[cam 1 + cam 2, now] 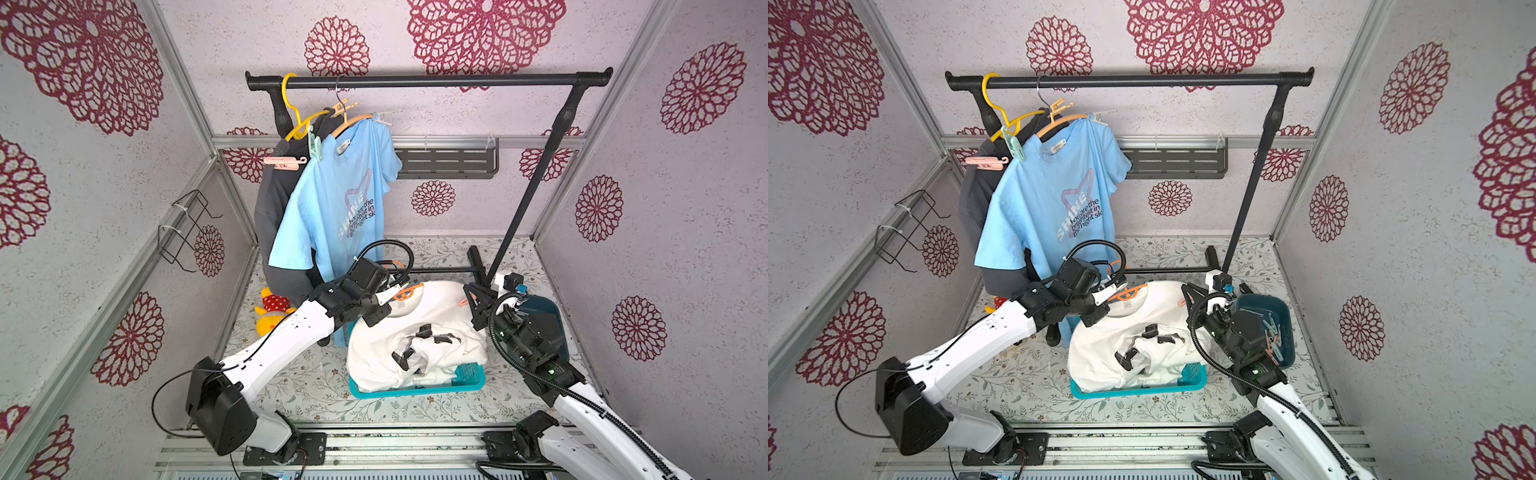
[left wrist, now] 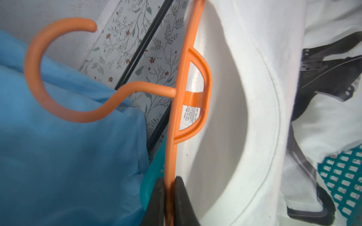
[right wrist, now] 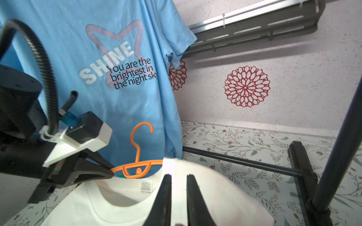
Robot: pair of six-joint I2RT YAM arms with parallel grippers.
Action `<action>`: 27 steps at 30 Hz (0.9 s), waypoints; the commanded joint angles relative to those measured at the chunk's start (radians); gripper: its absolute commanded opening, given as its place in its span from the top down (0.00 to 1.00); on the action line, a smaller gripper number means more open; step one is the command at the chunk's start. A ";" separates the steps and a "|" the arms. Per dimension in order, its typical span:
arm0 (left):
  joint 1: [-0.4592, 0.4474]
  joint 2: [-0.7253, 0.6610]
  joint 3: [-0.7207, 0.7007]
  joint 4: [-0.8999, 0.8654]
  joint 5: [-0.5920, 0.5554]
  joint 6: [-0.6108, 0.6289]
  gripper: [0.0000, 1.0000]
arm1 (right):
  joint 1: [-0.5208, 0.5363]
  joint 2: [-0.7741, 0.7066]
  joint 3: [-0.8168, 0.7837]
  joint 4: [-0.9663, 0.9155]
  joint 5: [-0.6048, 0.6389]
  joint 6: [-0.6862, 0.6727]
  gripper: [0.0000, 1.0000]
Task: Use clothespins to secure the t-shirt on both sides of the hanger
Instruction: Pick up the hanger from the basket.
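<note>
A white t-shirt point(image 1: 436, 324) lies heaped over a teal basket point(image 1: 415, 390), with an orange hanger point(image 1: 405, 294) threaded through its collar. My left gripper point(image 2: 168, 179) is shut on one arm of that hanger point(image 2: 188, 58), beside the collar point(image 2: 254, 97). My right gripper point(image 3: 178, 176) sits at the shirt's far shoulder point(image 3: 215, 191), its jaws a narrow gap apart. A peach clothespin point(image 1: 462, 302) shows at its fingers in both top views, and a pinkish bit lies deep between the jaws. More clothespins point(image 1: 1273, 336) fill a dark blue bin point(image 1: 1283, 307) under the right arm.
A black rail point(image 1: 428, 80) carries a blue t-shirt point(image 1: 340, 195) and a dark garment on hangers, with a mint clothespin point(image 1: 316, 145) and a pink one point(image 1: 282, 162). The rack's slanted post point(image 1: 532, 187) and base bar point(image 1: 478, 266) stand behind the basket. A yellow plush toy point(image 1: 272, 307) lies left.
</note>
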 commanded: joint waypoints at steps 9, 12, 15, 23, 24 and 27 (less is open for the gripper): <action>-0.049 -0.216 0.034 0.012 -0.158 0.388 1.00 | -0.004 -0.029 0.206 -0.004 -0.191 -0.266 1.00; -0.081 -0.267 0.007 0.069 -0.241 0.518 1.00 | -0.004 -0.032 0.238 -0.007 -0.278 -0.306 1.00; -0.094 -0.315 -0.014 0.124 -0.271 0.589 1.00 | -0.002 -0.034 0.252 -0.003 -0.315 -0.312 1.00; -0.113 -0.412 -0.108 0.249 -0.180 0.662 1.00 | -0.003 -0.017 0.253 0.025 -0.419 -0.294 1.00; -0.115 -0.418 -0.121 0.263 -0.182 0.677 1.00 | -0.003 -0.017 0.253 0.030 -0.434 -0.294 1.00; -0.119 -0.443 -0.174 0.341 -0.197 0.732 1.00 | -0.003 -0.023 0.254 0.023 -0.446 -0.302 1.00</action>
